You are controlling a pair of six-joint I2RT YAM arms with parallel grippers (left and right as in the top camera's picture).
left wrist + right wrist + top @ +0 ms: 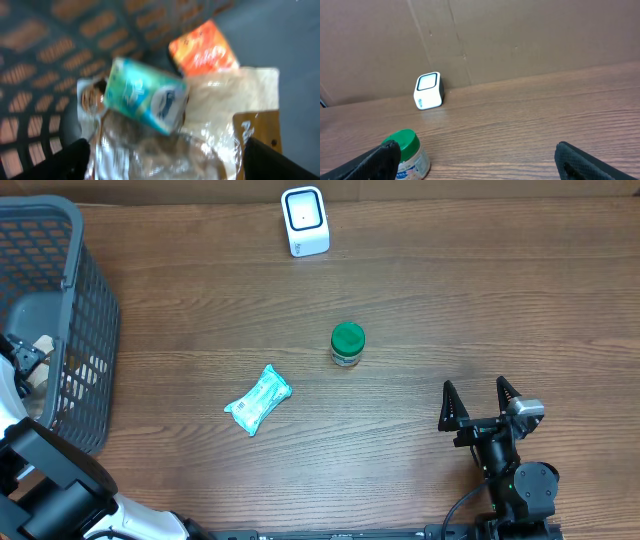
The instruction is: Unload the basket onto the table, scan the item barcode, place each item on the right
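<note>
teal packet [145, 95] lies in basket [40, 65], just ahead of left gripper [167, 160].

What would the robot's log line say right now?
left fingers: open, above teal packet in basket | right fingers: open, touching nothing | green-lidded jar, teal pouch, scanner: on table, untouched

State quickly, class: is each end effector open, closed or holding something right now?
Left end effector: open inside the basket, nothing visibly held.
Right end effector: open and empty.
</note>
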